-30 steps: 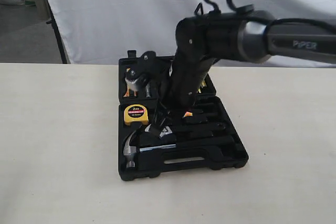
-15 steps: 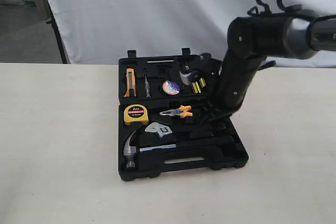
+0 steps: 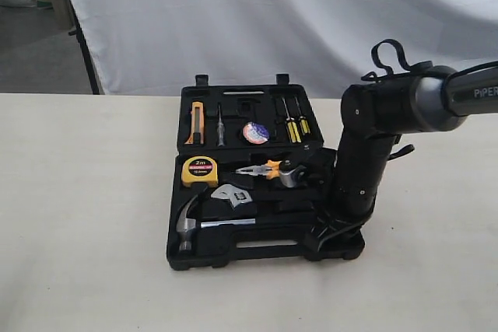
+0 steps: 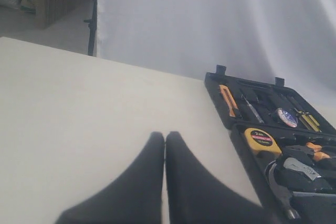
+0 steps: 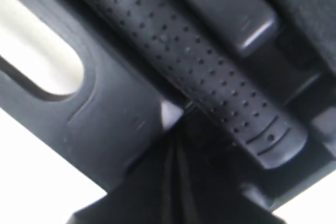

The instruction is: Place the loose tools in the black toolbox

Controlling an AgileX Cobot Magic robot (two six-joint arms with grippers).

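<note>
The black toolbox (image 3: 268, 254) lies open in the middle of the table. In its front half rest the claw hammer (image 3: 189, 221) and the silver wrench (image 3: 231, 194); the tape roll (image 3: 254, 132) sits in the back half. My right gripper (image 3: 325, 237) is shut, with nothing held, and is down at the box's front right corner. In the right wrist view its tips (image 5: 176, 140) sit by the end of the hammer's dotted rubber handle (image 5: 199, 61), close to the box's slot handle (image 5: 39, 72). My left gripper (image 4: 165, 140) is shut and empty over bare table, left of the toolbox (image 4: 215, 85).
A yellow tape measure (image 3: 200, 170) and orange-handled pliers (image 3: 264, 168) lie in the box's front half. A utility knife (image 3: 194, 122) and screwdrivers (image 3: 294, 128) fill the back half. A white cloth backdrop (image 3: 233, 13) hangs behind the table.
My right arm swung from over the box's front half to its front right corner and came down. The tools it hid are in view. The box's front left corner shifted slightly left.
</note>
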